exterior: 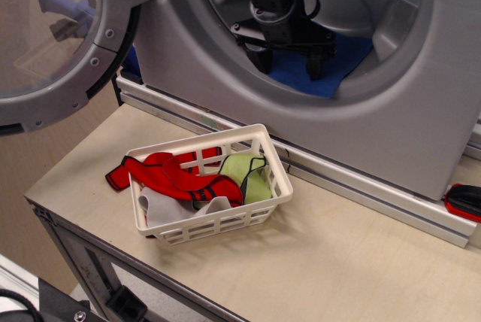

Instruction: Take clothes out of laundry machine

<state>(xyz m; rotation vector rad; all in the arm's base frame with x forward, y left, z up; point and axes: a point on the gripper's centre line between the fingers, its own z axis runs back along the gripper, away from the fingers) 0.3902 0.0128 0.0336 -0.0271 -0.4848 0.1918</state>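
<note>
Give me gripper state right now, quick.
Gripper: open, jaws spread inside the laundry machine drum, right over the blue cloth; holding nothing yet.

The arm (274,6) hides much of the blue cloth (342,62).
</note>
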